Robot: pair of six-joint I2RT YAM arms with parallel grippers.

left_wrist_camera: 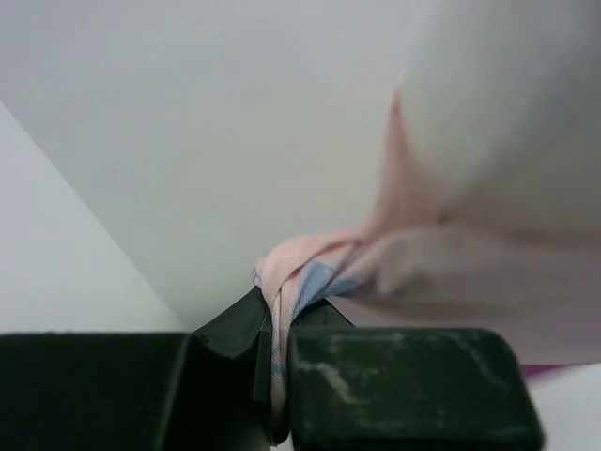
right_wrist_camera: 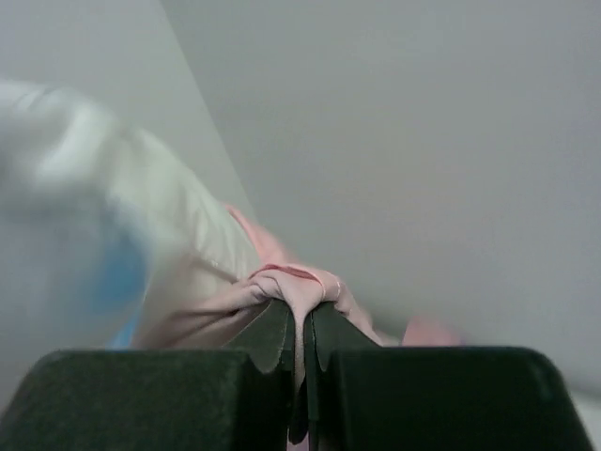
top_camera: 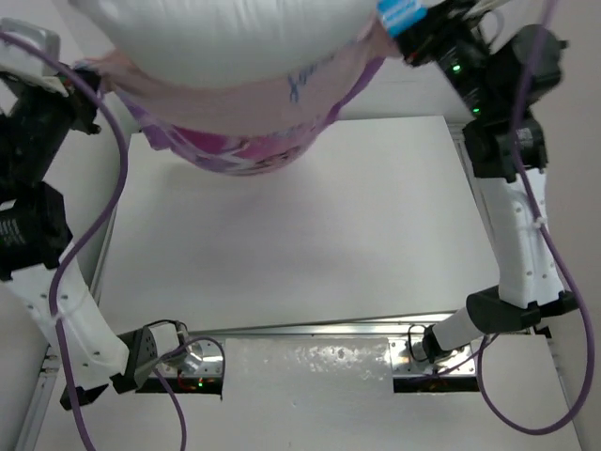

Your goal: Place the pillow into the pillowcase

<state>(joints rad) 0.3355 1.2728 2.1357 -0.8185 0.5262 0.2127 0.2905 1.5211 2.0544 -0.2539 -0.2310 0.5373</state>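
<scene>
- Counted in all: two arms, one pillow [top_camera: 225, 38], one pillowcase [top_camera: 244, 141], one desk [top_camera: 282, 244].
- Far left: left arm [top_camera: 47, 272], rising from the near edge of the desk and reaching up and back.
- At its tip, left jaws closed tight on one bunched fold of the pillowcase. Pink and pale blue cloth pinched between two black fingers [left_wrist_camera: 404, 376].
- Centre, at the far edge of the desk: the pillow, plump and white, hanging between the two arms. Lower part sunk in the pillowcase, upper part bulging out of the mouth and cut off by the top of the overhead view.
- Around the pillow: pale pink lining showing at the rim of the case. Purple printed outside sagging below as one pouch over the far edge of the desk.
- Far right: right arm [top_camera: 516, 235], raised likewise from the near edge.
- At its tip, right jaws closed tight on one pink fold of the rim of the case. Pillow just to the left of them in the wrist view, white and blurred.
</scene>
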